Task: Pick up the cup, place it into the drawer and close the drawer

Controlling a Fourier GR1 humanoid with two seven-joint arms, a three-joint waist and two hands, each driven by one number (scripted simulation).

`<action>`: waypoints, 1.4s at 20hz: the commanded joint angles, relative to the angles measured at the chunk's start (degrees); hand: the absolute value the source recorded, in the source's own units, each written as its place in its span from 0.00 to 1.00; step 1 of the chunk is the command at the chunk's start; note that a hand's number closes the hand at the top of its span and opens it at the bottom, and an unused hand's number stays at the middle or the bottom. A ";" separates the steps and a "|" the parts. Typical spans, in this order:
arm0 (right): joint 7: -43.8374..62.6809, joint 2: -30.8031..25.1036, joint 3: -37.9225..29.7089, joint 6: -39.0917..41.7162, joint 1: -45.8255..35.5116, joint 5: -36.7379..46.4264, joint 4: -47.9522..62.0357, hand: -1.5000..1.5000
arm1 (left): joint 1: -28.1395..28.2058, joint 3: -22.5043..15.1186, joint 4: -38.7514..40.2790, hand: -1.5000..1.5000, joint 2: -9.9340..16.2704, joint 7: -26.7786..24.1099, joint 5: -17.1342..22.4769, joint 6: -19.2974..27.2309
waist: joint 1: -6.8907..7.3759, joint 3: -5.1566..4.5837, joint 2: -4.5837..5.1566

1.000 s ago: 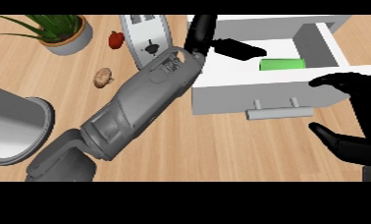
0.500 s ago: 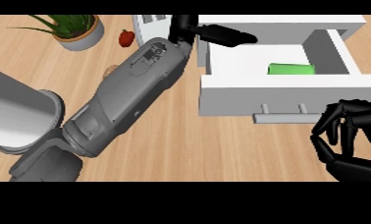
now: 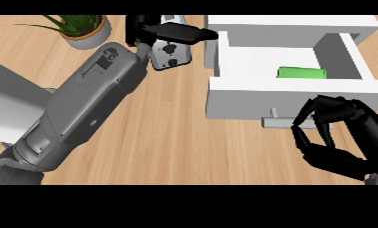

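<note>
— Where the drawer stands open at the far right, what lies around it?
— Bare wooden counter to its left and near side. A green cup lies inside.
— And the hands?
— Right hand, fingers curled and holding nothing, sits just beside the drawer handle, apart from the cup. Left hand reaches far, fingers straight, over a toaster near a potted plant.

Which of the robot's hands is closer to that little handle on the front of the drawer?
The right hand. Its curled fingers sit just right of the drawer handle, almost touching it. The left hand is farther away, up beyond the drawer's left side.
</note>
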 commanded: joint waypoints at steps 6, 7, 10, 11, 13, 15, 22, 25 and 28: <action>-4.09 -0.30 10.70 -6.24 -3.89 20.68 9.22 1.00 | 12.95 4.38 -12.34 0.00 8.63 0.49 1.17 -4.38 | 0.43 -0.02 0.18; -6.60 -1.16 11.45 -6.93 -5.14 23.13 14.90 1.00 | 10.11 3.11 -14.45 0.00 8.56 5.32 0.29 -0.97 | 1.10 0.06 0.13; -7.27 -2.75 13.11 -9.33 -9.64 29.61 21.55 1.00 | 17.30 3.69 -16.58 0.00 9.69 1.26 1.03 -4.88 | 1.47 0.01 0.40; -6.58 -0.37 16.09 -12.79 -8.76 33.47 22.51 1.00 | 18.91 4.08 -18.95 0.00 10.68 1.81 1.02 -4.01 | 1.54 0.02 0.24; -8.37 0.44 16.40 -15.37 -12.39 35.95 29.78 1.00 | 22.01 6.03 -21.34 0.00 13.79 1.13 2.05 -6.82 | 1.98 0.03 0.42; -11.10 -0.01 16.17 -18.28 -13.49 38.17 35.03 1.00 | 25.69 7.31 -23.23 0.00 15.61 1.02 2.60 -8.22 | 1.51 0.04 0.43; -18.09 4.36 11.40 -24.56 -27.83 38.77 61.14 1.00 | 31.87 12.08 -23.66 0.00 18.77 -0.41 2.87 -15.32 | 0.43 0.06 0.68; -21.78 4.22 7.90 -26.53 -35.98 38.27 73.40 1.00 | 30.63 12.23 -22.87 0.00 17.60 -0.05 2.02 -14.25 | 1.11 0.10 1.11; -21.68 5.77 6.31 -28.16 -40.93 38.77 81.20 1.00 | 33.06 13.65 -23.30 0.00 18.85 -1.97 2.77 -18.83 | 1.67 0.09 1.24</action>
